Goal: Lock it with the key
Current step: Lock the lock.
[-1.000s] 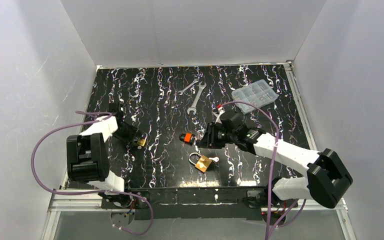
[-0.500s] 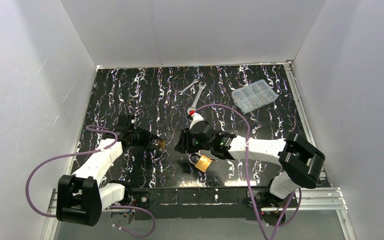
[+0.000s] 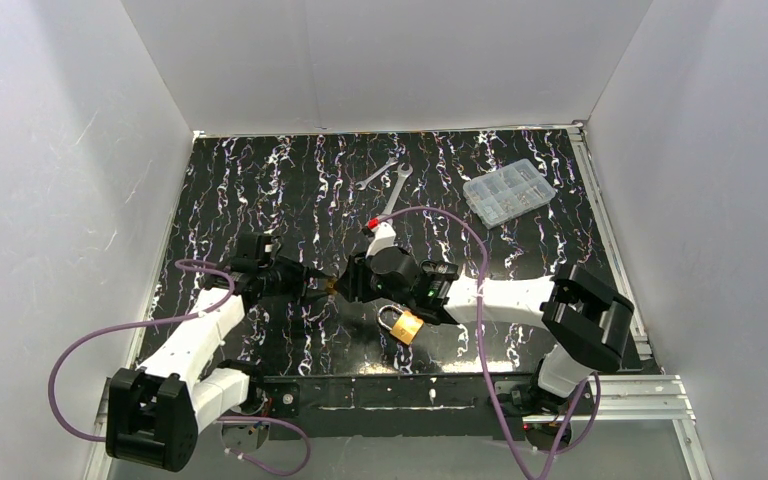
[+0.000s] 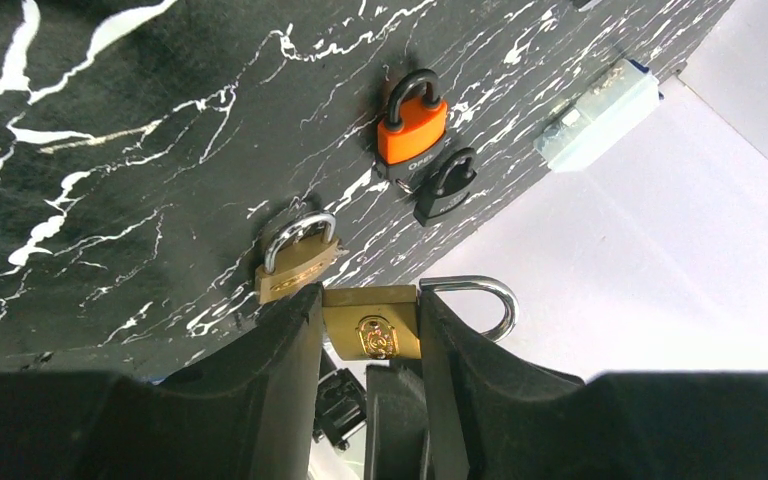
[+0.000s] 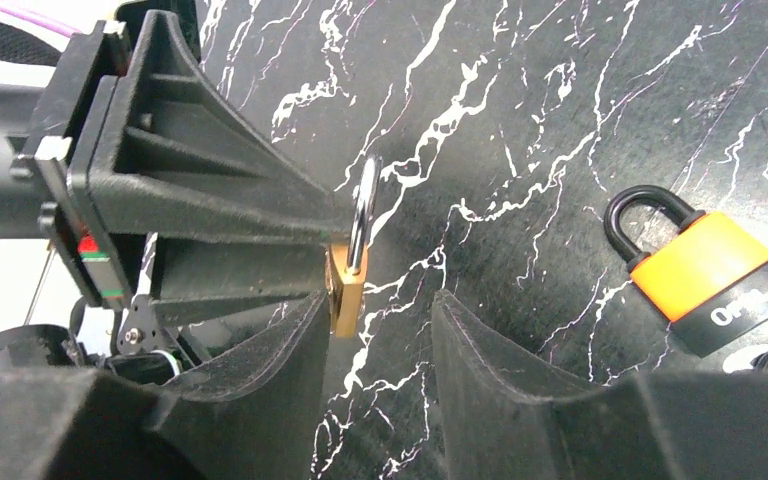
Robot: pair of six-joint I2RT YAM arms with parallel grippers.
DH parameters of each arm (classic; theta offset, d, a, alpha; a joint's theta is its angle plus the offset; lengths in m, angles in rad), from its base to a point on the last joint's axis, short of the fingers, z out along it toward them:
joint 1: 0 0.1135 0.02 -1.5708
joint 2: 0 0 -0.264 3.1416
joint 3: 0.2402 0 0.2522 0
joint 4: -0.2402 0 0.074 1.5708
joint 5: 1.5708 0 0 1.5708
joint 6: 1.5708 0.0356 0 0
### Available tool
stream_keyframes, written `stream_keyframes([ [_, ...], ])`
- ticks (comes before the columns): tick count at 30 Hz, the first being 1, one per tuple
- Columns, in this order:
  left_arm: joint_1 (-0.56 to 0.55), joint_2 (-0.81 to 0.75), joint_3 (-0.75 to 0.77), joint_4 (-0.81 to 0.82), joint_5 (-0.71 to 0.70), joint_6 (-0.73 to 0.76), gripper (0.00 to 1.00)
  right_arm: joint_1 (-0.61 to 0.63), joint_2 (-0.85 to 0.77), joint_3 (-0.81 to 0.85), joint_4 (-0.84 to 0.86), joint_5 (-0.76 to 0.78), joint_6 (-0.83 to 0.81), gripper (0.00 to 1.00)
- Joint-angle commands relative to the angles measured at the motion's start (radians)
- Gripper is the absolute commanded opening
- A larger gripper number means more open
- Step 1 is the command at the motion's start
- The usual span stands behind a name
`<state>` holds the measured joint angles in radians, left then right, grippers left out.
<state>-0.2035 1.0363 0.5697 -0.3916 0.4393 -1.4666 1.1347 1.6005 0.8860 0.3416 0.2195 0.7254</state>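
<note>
My left gripper (image 3: pixel 320 285) is shut on a small brass padlock (image 4: pixel 372 322) and holds it above the table; its steel shackle (image 4: pixel 480 298) stands open. My right gripper (image 5: pixel 375 300) is open and faces the left one. The held padlock (image 5: pixel 345 290) hangs just past its left fingertip, between the jaws' line. In the top view the two grippers meet at the table's middle (image 3: pixel 335 286). A second brass padlock (image 3: pixel 407 325) and an orange padlock (image 5: pixel 705 265) lie on the black marbled table (image 3: pixel 260 190). I cannot make out a key.
Two wrenches (image 3: pixel 390 195) lie at the back middle, and a clear compartment box (image 3: pixel 508 192) at the back right. White walls close in three sides. A small dark item (image 4: pixel 445 185) lies next to the orange padlock (image 4: pixel 412 125).
My left gripper has carried the brass padlock right, toward the centre. My right gripper has swung left over the orange padlock and now meets the left one.
</note>
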Motion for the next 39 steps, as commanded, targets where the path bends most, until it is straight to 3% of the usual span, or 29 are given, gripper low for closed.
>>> stream_keyframes([
  [1, -0.030, -0.033, 0.044, -0.002, 0.033, -0.031, 0.08, 0.006, 0.012, 0.064, 0.061, 0.055, -0.030, 0.49],
  [10, -0.053, -0.068, 0.053, 0.007, 0.035, -0.064, 0.08, 0.006, 0.026, 0.088, 0.062, 0.056, -0.028, 0.41],
  [18, -0.081, -0.067, 0.072, 0.019, 0.031, -0.084, 0.08, 0.006, 0.018, 0.087, 0.058, 0.050, -0.029, 0.40],
  [20, -0.088, -0.066, 0.074, 0.020, 0.030, -0.085, 0.09, 0.005, 0.011, 0.087, 0.056, 0.052, -0.029, 0.35],
  [21, -0.092, -0.069, 0.077, 0.020, 0.031, -0.084, 0.10, 0.005, 0.005, 0.087, 0.050, 0.052, -0.029, 0.25],
  [23, -0.093, -0.078, 0.085, 0.017, 0.031, -0.070, 0.15, 0.006, -0.009, 0.086, 0.035, 0.053, -0.031, 0.05],
  [24, -0.094, -0.085, 0.091, 0.008, 0.028, -0.059, 0.23, 0.006, -0.022, 0.084, 0.024, 0.053, -0.035, 0.01],
  [27, -0.093, -0.103, 0.127, -0.046, 0.011, 0.006, 0.54, -0.004, -0.078, 0.070, -0.006, 0.037, -0.061, 0.01],
  [30, -0.093, -0.108, 0.171, -0.075, 0.014, 0.105, 0.76, -0.022, -0.166, 0.055, -0.052, -0.017, -0.095, 0.01],
  [32, -0.093, -0.113, 0.199, -0.082, 0.024, 0.168, 0.81, -0.039, -0.226, 0.048, -0.110, -0.057, -0.119, 0.01],
  [34, -0.093, -0.115, 0.241, -0.101, 0.028, 0.251, 0.82, -0.071, -0.286, 0.041, -0.167, -0.191, -0.149, 0.01],
  [39, -0.093, -0.030, 0.447, -0.189, 0.126, 0.634, 0.80, -0.143, -0.435, 0.037, -0.350, -0.591, -0.226, 0.01],
])
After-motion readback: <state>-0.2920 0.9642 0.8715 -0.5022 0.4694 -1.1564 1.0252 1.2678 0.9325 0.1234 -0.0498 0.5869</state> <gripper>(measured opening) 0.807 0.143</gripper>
